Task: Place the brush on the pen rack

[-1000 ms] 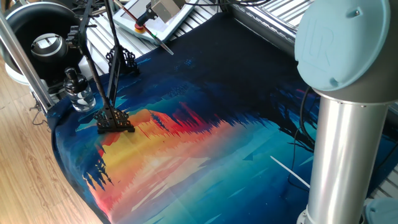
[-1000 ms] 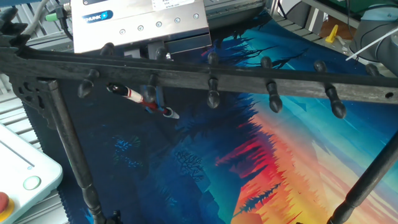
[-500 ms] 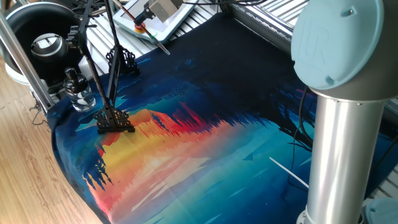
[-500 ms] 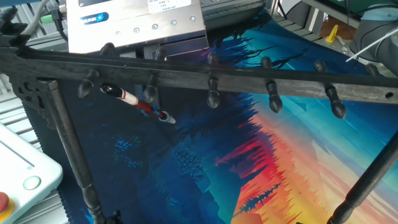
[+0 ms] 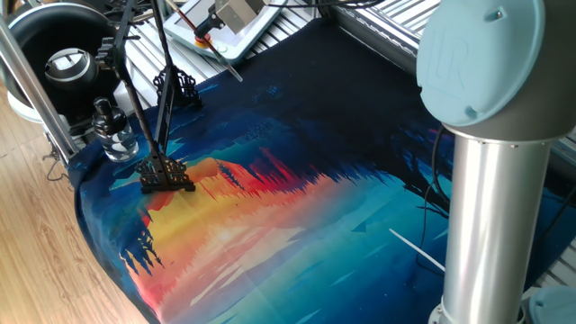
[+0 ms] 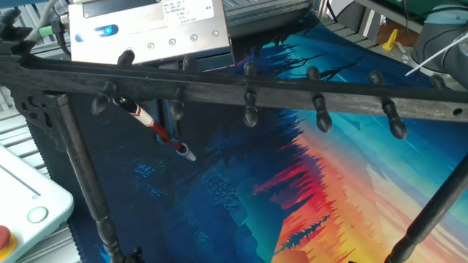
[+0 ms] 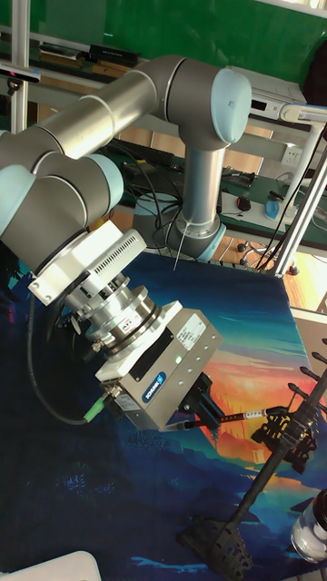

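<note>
My gripper (image 6: 167,124) is shut on the brush (image 6: 150,126), a reddish-brown stick with a dark end and a pale tip that slants down to the right. The brush hangs in the air just behind the black crossbar with pegs of the pen rack (image 6: 248,91). In the tall fixed view the gripper (image 7: 207,410) holds the brush (image 7: 241,417) nearly level, its dark end reaching toward the upper part of the pen rack (image 7: 272,458). In one fixed view the brush (image 5: 231,69) shows as a thin stick at the top, above and right of the pen rack (image 5: 166,174) with its footed ends.
A clear glass bottle (image 5: 113,135) with a black cap stands left of the rack. A long thin white rod (image 5: 418,249) sticks out from the arm over the painted mat (image 5: 297,189). A white box with a red button (image 6: 22,208) sits off the mat's edge.
The gripper has stayed almost in place by the rack's crossbar with the brush in it. The brush now tilts more steeply, tip lower.
</note>
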Controlling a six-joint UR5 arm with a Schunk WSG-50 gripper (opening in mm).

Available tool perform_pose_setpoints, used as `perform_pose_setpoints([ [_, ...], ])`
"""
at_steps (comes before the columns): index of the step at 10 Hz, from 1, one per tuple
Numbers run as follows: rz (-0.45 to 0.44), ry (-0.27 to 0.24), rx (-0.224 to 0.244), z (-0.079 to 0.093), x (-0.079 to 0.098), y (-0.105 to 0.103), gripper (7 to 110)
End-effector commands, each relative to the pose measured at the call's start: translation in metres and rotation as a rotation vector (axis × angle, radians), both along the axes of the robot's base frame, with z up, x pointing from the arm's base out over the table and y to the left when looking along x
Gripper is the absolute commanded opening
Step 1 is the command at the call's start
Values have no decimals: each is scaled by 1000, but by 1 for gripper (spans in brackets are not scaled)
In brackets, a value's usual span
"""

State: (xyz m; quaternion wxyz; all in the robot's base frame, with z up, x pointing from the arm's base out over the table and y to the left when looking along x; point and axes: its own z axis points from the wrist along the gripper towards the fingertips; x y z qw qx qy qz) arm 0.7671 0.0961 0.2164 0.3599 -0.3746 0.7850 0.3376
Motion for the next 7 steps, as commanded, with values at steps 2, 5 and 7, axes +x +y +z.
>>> perform_pose_setpoints([
  [2, -6, 6, -4, -2, 2, -4, 7],
  [5, -9, 8, -3, -5, 4, 1, 7],
  [7, -13, 11, -2, -5, 4, 6, 7],
])
